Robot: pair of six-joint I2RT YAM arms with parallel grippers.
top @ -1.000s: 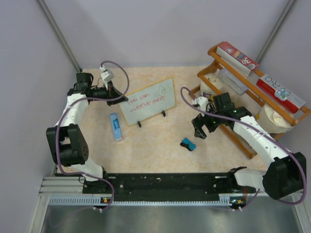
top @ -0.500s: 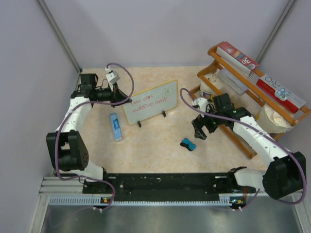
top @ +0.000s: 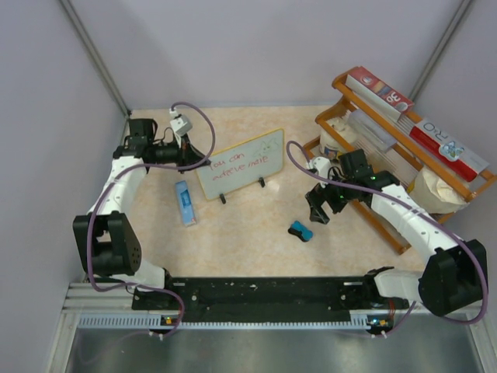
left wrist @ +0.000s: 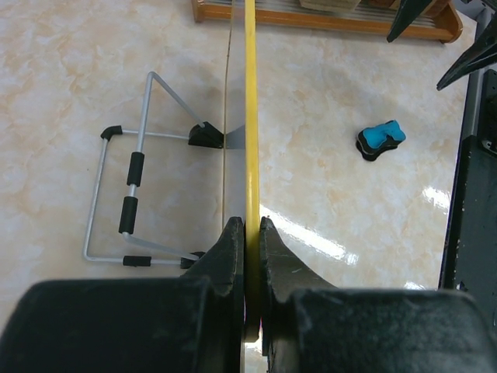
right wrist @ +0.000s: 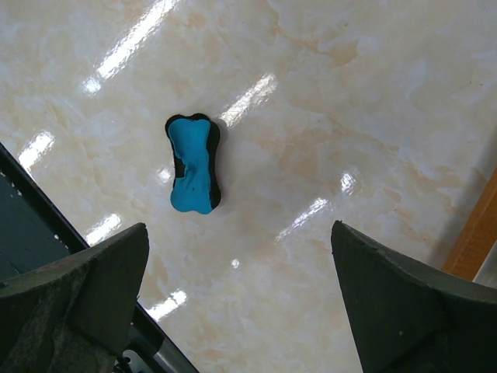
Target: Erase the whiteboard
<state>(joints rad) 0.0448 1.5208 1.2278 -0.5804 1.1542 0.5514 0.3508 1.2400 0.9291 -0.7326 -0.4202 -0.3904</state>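
Observation:
The whiteboard [top: 238,164] stands on two black feet at the table's middle, with red writing on its face. My left gripper [top: 194,162] is shut on its left edge. In the left wrist view the yellow frame [left wrist: 251,116] runs edge-on between the closed fingers, and the wire stand [left wrist: 128,203] shows behind the board. The blue-black eraser [top: 300,230] lies flat on the table to the right of the board. My right gripper [top: 317,210] hovers open just above and beyond it; the eraser [right wrist: 193,164] lies ahead of the wide-open fingers [right wrist: 93,287].
A narrow blue marker box [top: 185,203] lies left of the board's near foot. A wooden rack [top: 388,148] with books and boxes stands at the right. The black rail [top: 264,295] runs along the near edge.
My left gripper has moved the whiteboard slightly to the right and toward the near edge. The right gripper has stayed nearly still above the eraser.

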